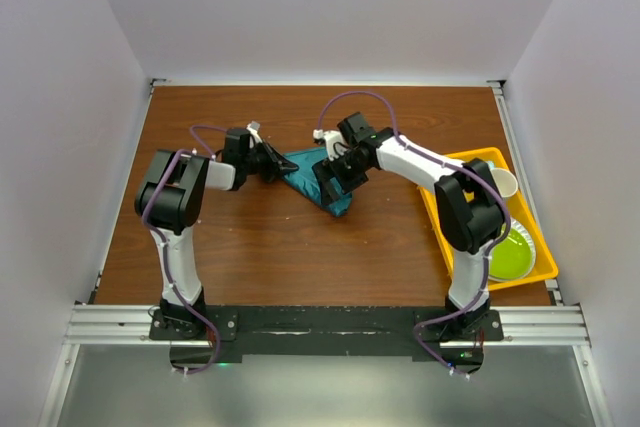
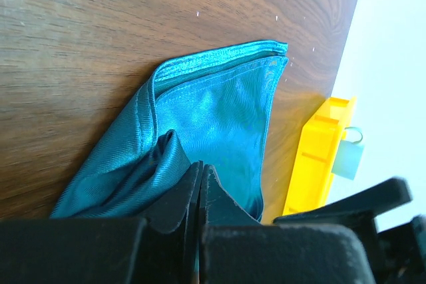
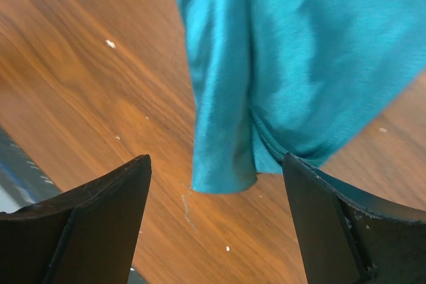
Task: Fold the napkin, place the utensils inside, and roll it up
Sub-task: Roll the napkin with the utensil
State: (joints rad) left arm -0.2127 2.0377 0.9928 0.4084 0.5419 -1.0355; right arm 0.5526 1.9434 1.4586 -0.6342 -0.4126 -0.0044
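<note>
The teal napkin (image 1: 318, 179) lies folded into a narrow, bunched shape on the wooden table between the two arms. My left gripper (image 1: 274, 164) is shut on the napkin's left end; in the left wrist view the napkin (image 2: 213, 111) spreads out beyond the closed fingers (image 2: 180, 194). My right gripper (image 1: 330, 187) is open and hovers just above the napkin's near corner (image 3: 226, 164), which sits between its fingers (image 3: 100, 211) without touching them. The orange spoon is out of view.
A yellow tray (image 1: 452, 230) stands at the right with a green plate (image 1: 510, 252) and a white cup (image 1: 503, 183) in it. The tray's end shows in the left wrist view (image 2: 319, 157). White walls enclose the table.
</note>
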